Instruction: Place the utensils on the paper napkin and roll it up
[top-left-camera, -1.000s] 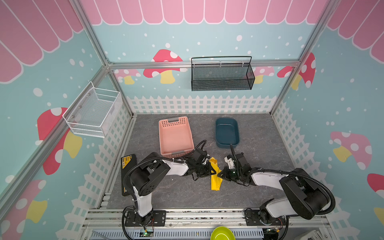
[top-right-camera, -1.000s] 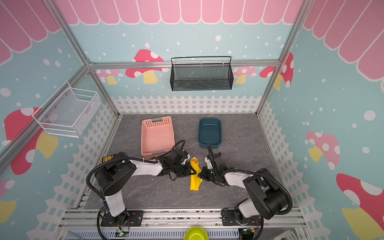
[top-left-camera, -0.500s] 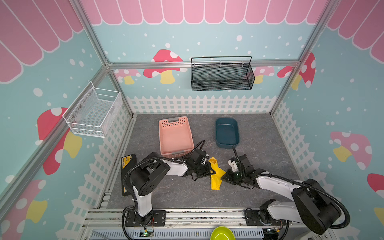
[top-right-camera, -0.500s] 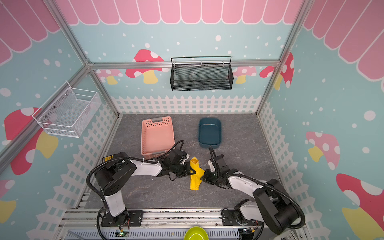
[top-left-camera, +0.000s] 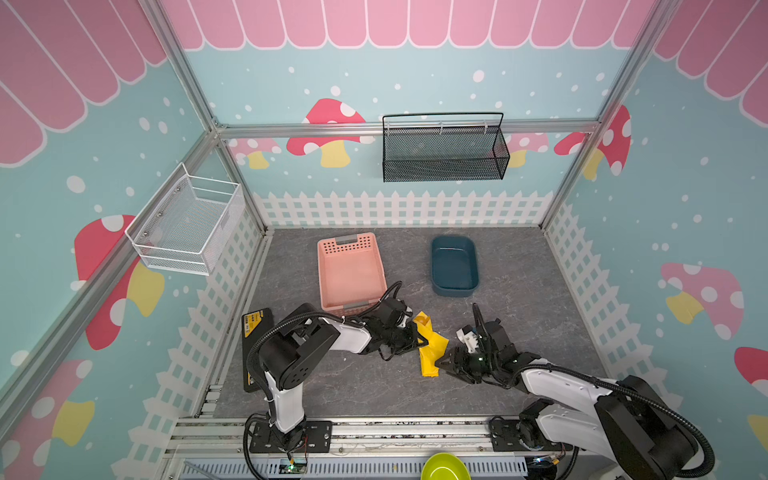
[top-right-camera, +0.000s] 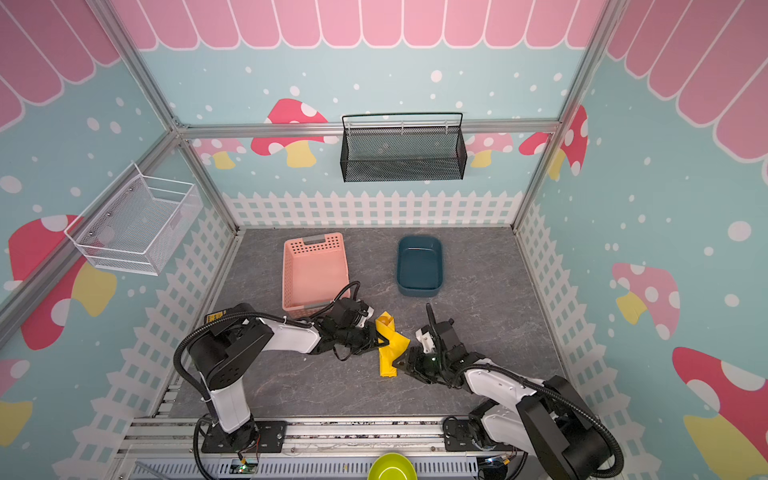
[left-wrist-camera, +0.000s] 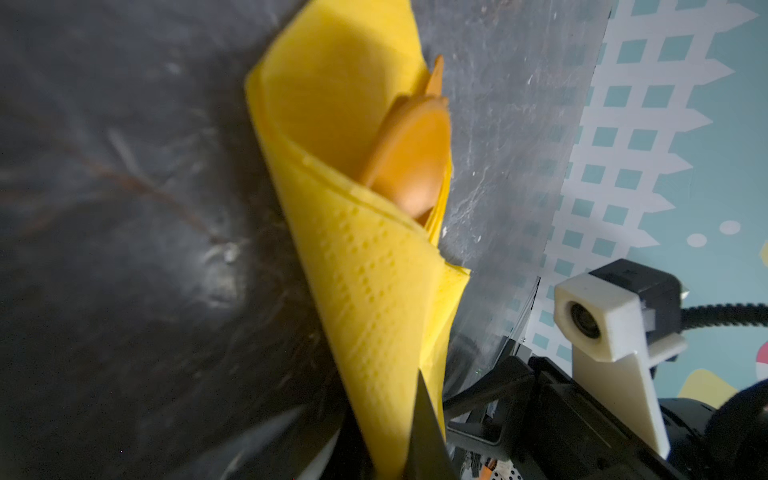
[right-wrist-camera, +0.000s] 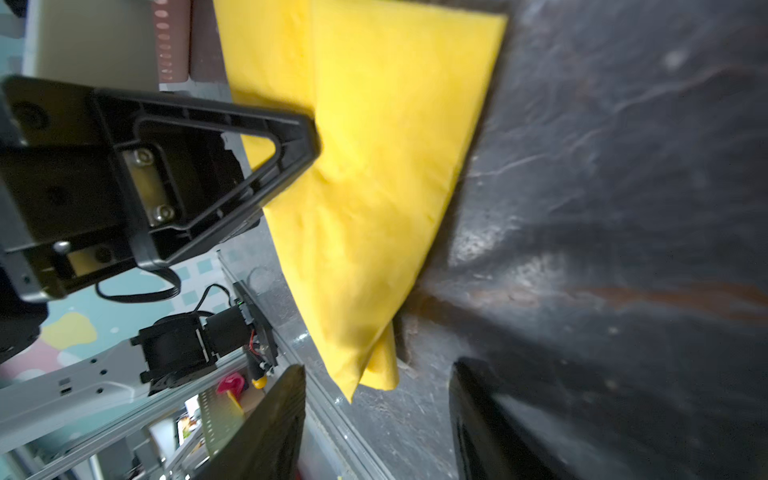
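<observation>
Napkin of thin yellow paper (top-left-camera: 432, 349), rolled around orange plastic utensils (left-wrist-camera: 411, 166), pinched in closed left hand (top-left-camera: 417, 340); right hand (top-left-camera: 445, 365) just beside, parted, empty, over grey counter (top-left-camera: 519, 270).

Teal mushroom-print walls (top-left-camera: 415, 83); grey marbled worktop (top-left-camera: 519, 291); black mesh basket (top-left-camera: 444, 153) 12 o'clock, white wire basket (top-left-camera: 187, 228) 10 o'clock.

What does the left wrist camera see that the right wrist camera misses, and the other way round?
Left wrist only: the open end of the napkin, with an orange spoon tucked inside, and the right arm's white camera. Right wrist only: the roll's narrow closed end, the left gripper clamping the roll, and the right gripper open and empty. Both: the yellow napkin rolled up on the grey table.
</observation>
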